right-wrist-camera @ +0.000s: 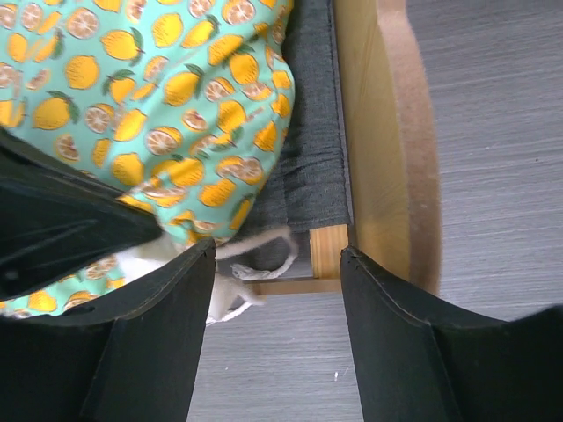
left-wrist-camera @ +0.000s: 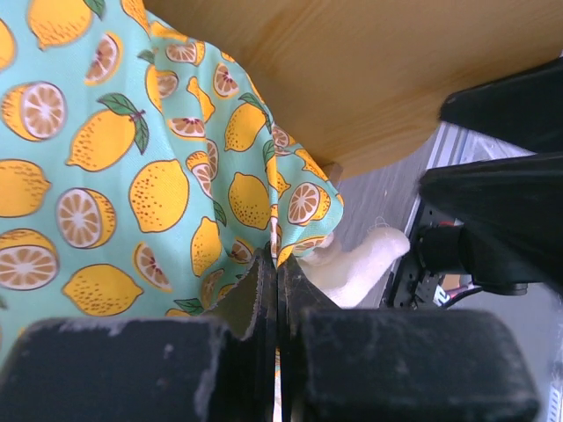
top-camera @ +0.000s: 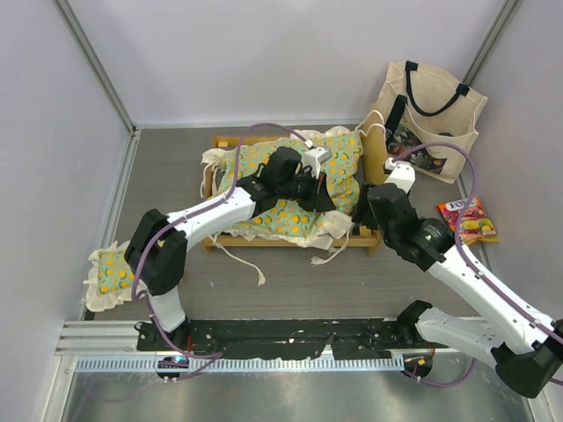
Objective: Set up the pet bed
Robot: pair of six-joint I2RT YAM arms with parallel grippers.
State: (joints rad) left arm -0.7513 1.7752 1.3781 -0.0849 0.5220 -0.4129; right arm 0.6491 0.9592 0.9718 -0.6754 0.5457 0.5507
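You cannot see the mattress cushion's [top-camera: 343, 163] middle under the left arm [top-camera: 211, 211], nor the headboard's [top-camera: 373, 163] near end behind the right arm [top-camera: 413, 233].

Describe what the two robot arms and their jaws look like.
The left arm and right arm both have glossy white tubular links joined by bulky black joints. A thin purple cable loops loosely along each. The jaws are matte black, broad flat blades; the left pair looks dusty and scuffed.
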